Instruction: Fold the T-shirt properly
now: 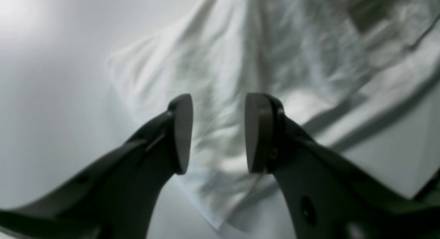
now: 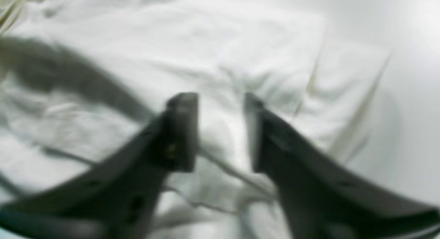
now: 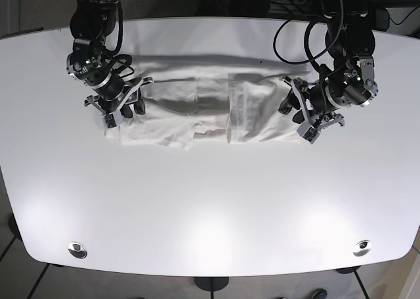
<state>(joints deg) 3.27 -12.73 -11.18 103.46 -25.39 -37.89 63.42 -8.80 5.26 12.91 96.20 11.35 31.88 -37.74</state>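
Note:
A white T-shirt (image 3: 210,109) lies wrinkled and stretched crosswise on the white table (image 3: 210,207). My left gripper (image 3: 293,112) is at the shirt's right end in the base view. In the left wrist view the left gripper (image 1: 218,105) is open, with the creased cloth (image 1: 240,53) just below and between its fingers. My right gripper (image 3: 126,109) is at the shirt's left end. In the blurred right wrist view the right gripper (image 2: 220,105) is open over rumpled cloth (image 2: 206,43). Neither gripper holds anything.
Black cables (image 3: 295,23) hang behind the arm on the right at the table's back edge. Two metal fittings (image 3: 77,249) (image 3: 361,247) sit near the table's front corners. The front half of the table is bare white surface.

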